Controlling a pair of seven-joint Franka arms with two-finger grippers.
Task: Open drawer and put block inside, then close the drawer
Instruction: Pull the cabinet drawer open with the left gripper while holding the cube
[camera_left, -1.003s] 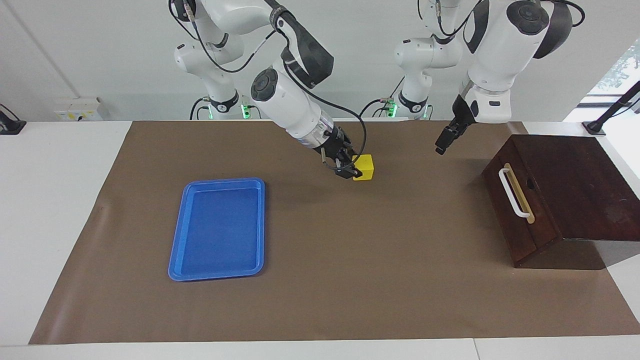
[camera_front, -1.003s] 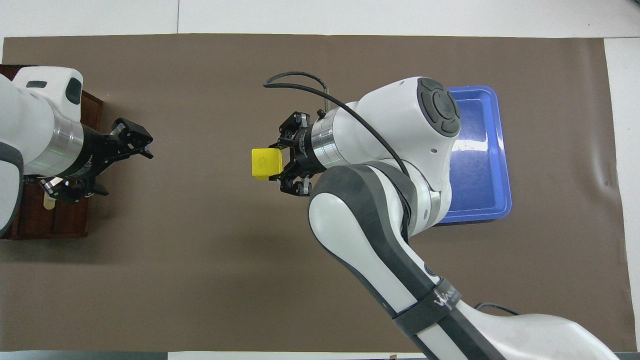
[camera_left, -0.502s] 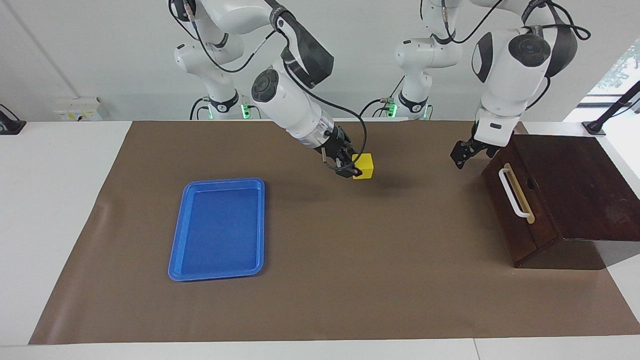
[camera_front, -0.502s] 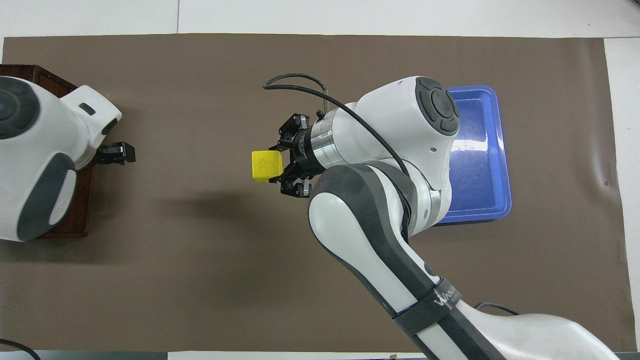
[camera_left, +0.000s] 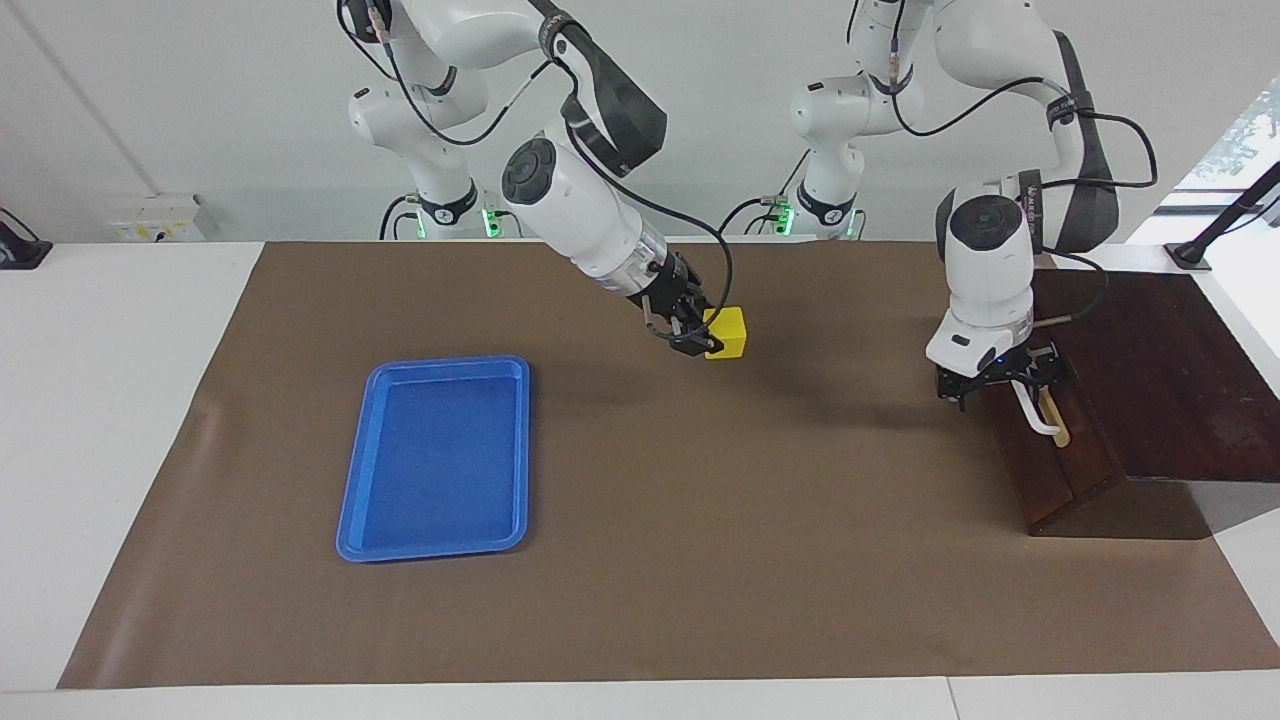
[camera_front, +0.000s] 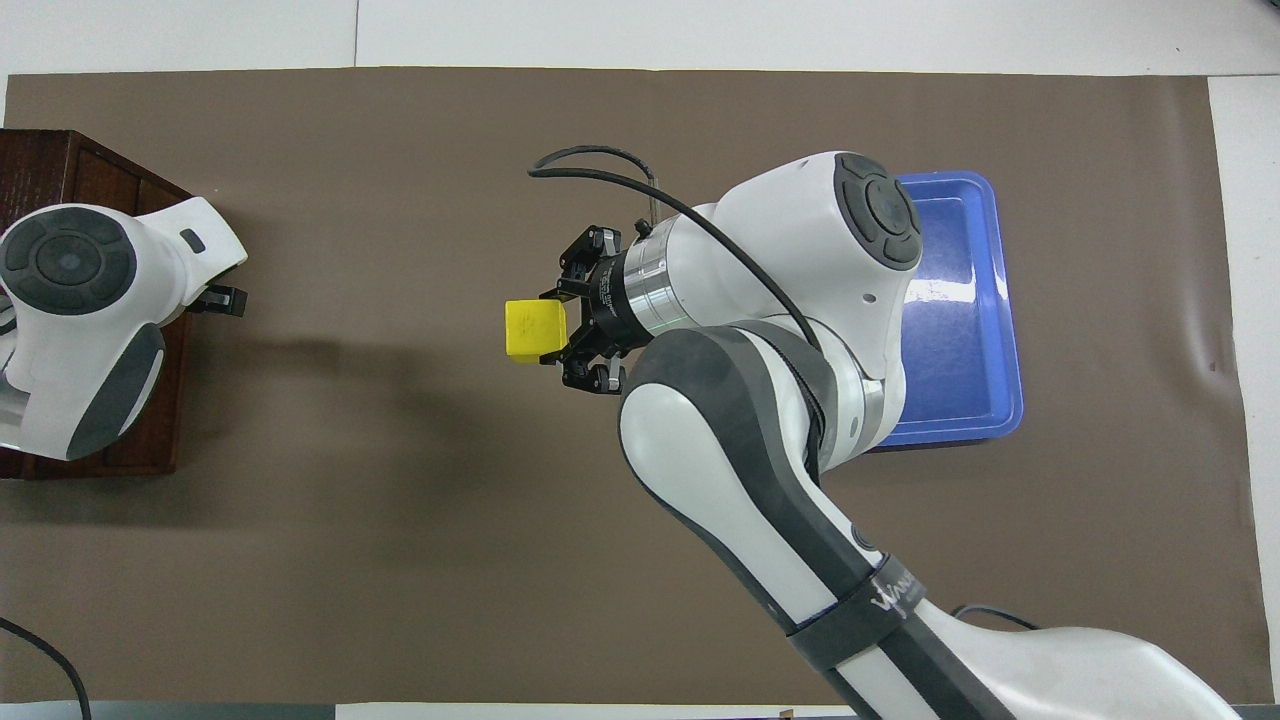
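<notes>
The yellow block is held in my right gripper, which is shut on it well above the brown mat mid-table; it also shows in the overhead view with the right gripper beside it. The dark wooden box's drawer is closed at the left arm's end of the table. My left gripper is low against the drawer front, at the end of the white handle nearer the robots. In the overhead view the left arm covers most of the box.
A flat blue tray lies empty on the mat toward the right arm's end, also in the overhead view. The brown mat covers most of the table.
My left arm has swung down from over the mat to the drawer front, at the handle. My right gripper has stayed almost still with the block.
</notes>
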